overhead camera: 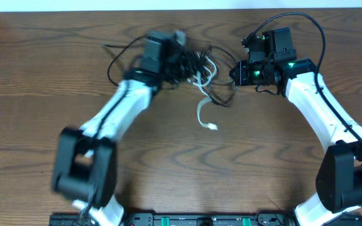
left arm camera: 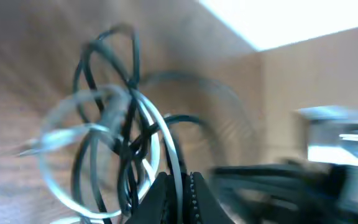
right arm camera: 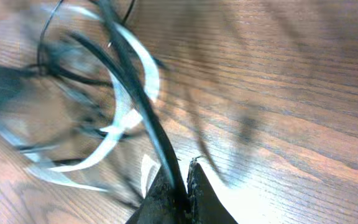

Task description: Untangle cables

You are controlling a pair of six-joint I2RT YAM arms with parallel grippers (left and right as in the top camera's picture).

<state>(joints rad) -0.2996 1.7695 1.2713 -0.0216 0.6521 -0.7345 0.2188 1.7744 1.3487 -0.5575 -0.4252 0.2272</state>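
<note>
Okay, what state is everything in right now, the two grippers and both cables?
Left gripper: shut on the white cable.
Right gripper: shut on the black cable.
White cable: tangled with the black one, one plug end lying free on the table.
Black cable: tangled, loops spilling from the bundle.

A brown wood-grain surface (overhead camera: 181,163) is filling nearly the whole overhead view, its dark grain lines running side to side. A white strip (overhead camera: 168,5) is showing beyond its far edge. A black bar (overhead camera: 187,220) with small green marks is lying along the near edge. In the left wrist view, a blurred bright white area (left arm camera: 291,18) is glowing past the wood.
</note>
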